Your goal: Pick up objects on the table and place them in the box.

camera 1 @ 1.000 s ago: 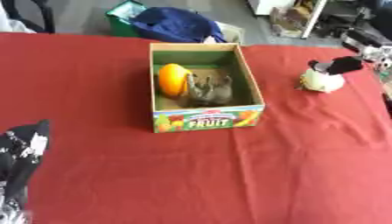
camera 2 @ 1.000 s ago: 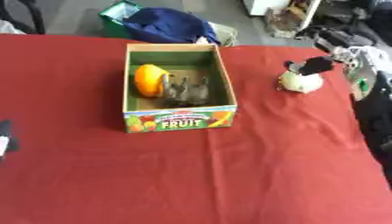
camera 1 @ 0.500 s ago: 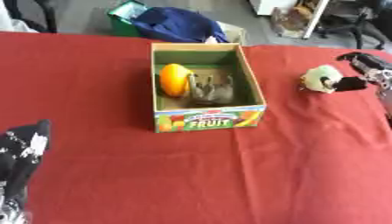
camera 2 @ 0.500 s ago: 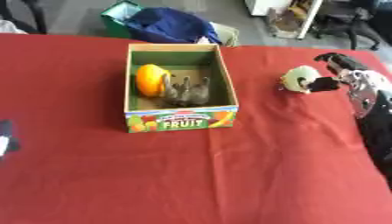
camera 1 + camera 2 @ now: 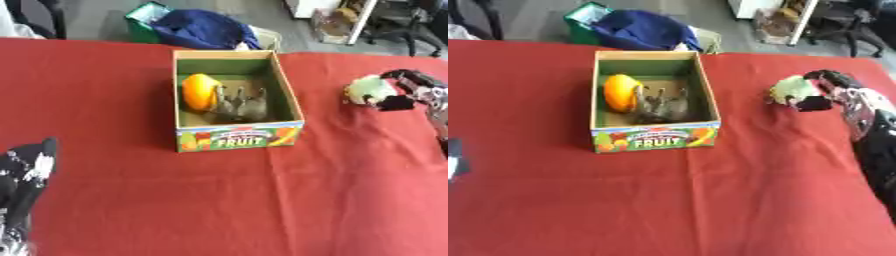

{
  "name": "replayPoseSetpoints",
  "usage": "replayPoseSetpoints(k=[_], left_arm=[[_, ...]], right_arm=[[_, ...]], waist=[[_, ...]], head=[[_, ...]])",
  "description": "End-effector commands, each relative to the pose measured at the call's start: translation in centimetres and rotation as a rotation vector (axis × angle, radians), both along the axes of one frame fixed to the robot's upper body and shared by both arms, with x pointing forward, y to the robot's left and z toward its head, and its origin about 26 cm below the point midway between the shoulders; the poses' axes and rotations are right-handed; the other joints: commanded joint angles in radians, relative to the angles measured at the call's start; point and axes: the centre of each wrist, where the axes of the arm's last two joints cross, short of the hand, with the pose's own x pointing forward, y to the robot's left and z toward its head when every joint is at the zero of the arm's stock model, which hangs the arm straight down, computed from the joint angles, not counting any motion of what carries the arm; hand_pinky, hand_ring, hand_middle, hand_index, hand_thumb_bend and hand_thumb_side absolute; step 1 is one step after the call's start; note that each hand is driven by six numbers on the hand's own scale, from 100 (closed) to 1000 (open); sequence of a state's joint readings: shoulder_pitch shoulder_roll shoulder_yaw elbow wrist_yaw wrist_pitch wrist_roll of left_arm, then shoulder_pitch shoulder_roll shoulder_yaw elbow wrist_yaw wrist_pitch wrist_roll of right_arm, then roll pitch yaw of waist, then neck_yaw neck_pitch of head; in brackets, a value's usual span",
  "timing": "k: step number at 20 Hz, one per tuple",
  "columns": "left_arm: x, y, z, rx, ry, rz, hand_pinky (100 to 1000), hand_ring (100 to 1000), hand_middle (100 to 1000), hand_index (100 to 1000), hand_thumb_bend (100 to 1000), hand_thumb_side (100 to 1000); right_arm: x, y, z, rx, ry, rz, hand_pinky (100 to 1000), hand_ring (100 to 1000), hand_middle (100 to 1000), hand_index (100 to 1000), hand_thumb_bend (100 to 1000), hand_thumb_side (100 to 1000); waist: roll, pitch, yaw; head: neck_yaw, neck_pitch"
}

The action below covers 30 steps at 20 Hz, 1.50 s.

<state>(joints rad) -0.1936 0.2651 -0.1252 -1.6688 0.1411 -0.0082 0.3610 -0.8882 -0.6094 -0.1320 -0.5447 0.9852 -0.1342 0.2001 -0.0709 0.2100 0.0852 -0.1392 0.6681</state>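
Observation:
An open cardboard box (image 5: pixel 238 139) marked FRUIT stands on the red table, left of centre. Inside it lie an orange round fruit (image 5: pixel 199 91) and a grey thing (image 5: pixel 241 102) that I cannot make out. To the right, a pale green and white object (image 5: pixel 791 90) is on the cloth. My right hand (image 5: pixel 840 90) comes in from the right edge, its fingers curled over the object's top and its thumb against the near side. My left hand (image 5: pixel 26 170) rests at the lower left corner, fingers up and relaxed, holding nothing.
Beyond the table's far edge are a green bin (image 5: pixel 145 15) and a blue bag (image 5: pixel 203 28). Office chairs (image 5: pixel 842 22) stand at the back right. Red cloth (image 5: pixel 219 200) stretches in front of the box.
My right hand has come down from above the pale object to its right side and curled round it. The object has hardly moved. The left hand is still.

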Motion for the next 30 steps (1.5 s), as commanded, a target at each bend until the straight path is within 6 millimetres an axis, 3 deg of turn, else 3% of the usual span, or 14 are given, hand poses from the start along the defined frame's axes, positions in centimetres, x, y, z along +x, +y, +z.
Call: replayPoseSetpoints(k=[1,5,8,13,21,26,29,30], left_arm=[[0.1,0.4,1.0,0.010,-0.030,0.000,592,547,482,605,526,457],[0.1,0.3,1.0,0.007,-0.030,-0.002,592,548,482,606,525,458],[0.1,0.3,1.0,0.006,-0.029,-0.003,592,548,482,606,525,458],[0.1,0.3,1.0,0.004,-0.029,-0.004,592,548,482,606,525,458],[0.1,0.2,1.0,0.000,-0.028,-0.006,592,548,482,606,524,459],[0.1,0.2,1.0,0.000,-0.029,-0.005,592,548,482,606,524,459],[0.1,0.2,1.0,0.000,-0.029,-0.005,592,548,482,606,524,459],[0.1,0.2,1.0,0.000,-0.029,-0.006,592,548,482,606,524,459]], right_arm=[[0.2,-0.2,0.8,-0.029,-0.016,-0.001,788,882,894,940,272,574],[0.3,0.4,-0.1,-0.048,-0.011,0.000,774,856,830,896,289,515],[0.4,0.9,-0.5,-0.067,-0.028,-0.002,749,820,766,851,287,384],[0.6,1.5,-0.9,-0.110,-0.109,-0.031,681,727,588,743,233,385],[0.8,2.2,-1.6,-0.173,-0.270,-0.081,580,586,341,472,100,323],[0.7,2.2,-2.2,-0.195,-0.315,-0.107,478,485,167,263,100,234],[0.7,2.3,-2.3,-0.197,-0.337,-0.113,472,477,155,249,100,225],[0.7,2.3,-2.3,-0.197,-0.343,-0.113,408,405,100,170,100,188]], waist=[[0.006,-0.013,0.000],[0.011,-0.012,-0.001],[0.013,-0.011,-0.002],[0.017,-0.010,-0.001],[0.017,-0.007,0.001],[0.016,-0.007,0.002],[0.016,-0.007,0.002],[0.016,-0.007,0.002]], head=[[-0.002,-0.013],[-0.003,-0.015],[-0.004,-0.017],[-0.005,-0.020],[-0.009,-0.021],[-0.009,-0.022],[-0.010,-0.022],[-0.010,-0.022]])
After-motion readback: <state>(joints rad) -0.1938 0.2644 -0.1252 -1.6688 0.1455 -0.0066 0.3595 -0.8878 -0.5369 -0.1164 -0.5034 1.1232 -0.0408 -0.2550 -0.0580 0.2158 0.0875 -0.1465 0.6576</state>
